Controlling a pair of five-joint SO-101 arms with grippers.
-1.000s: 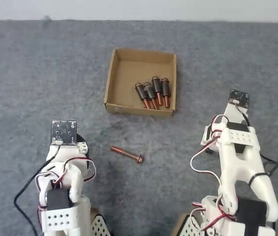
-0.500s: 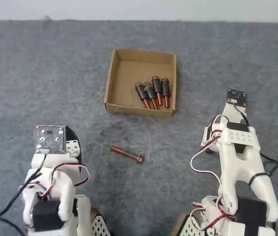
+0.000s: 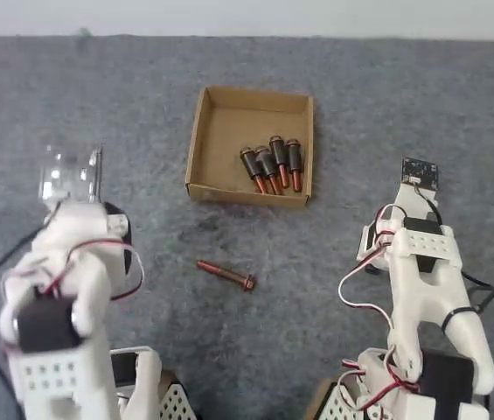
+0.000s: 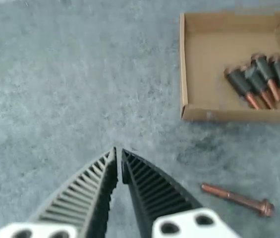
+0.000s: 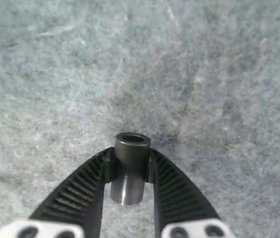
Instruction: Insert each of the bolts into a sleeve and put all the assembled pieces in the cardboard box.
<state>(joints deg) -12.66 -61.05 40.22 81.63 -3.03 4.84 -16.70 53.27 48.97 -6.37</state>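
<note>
Final pairing, by look. Right end effector clamps sleeve. Left end effector near-closed, empty. Next: left opens, grips bolt mid-frame below box.

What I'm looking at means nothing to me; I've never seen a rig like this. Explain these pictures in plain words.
These are two small white robot arms, the left arm and the right arm, standing side by side on a grey carpeted table. The high view comes from a fixed camera looking down over both. The other two pictures come from a camera on each arm's wrist, looking along its end effector, the pincer at the tip. The left end effector is shut and holds nothing. The right end effector is shut on a dark sleeve, a short hollow tube. On the table between the arms lies one loose copper-coloured bolt. Beyond it, a cardboard box holds four assembled pieces, bolts already in sleeves.
</note>
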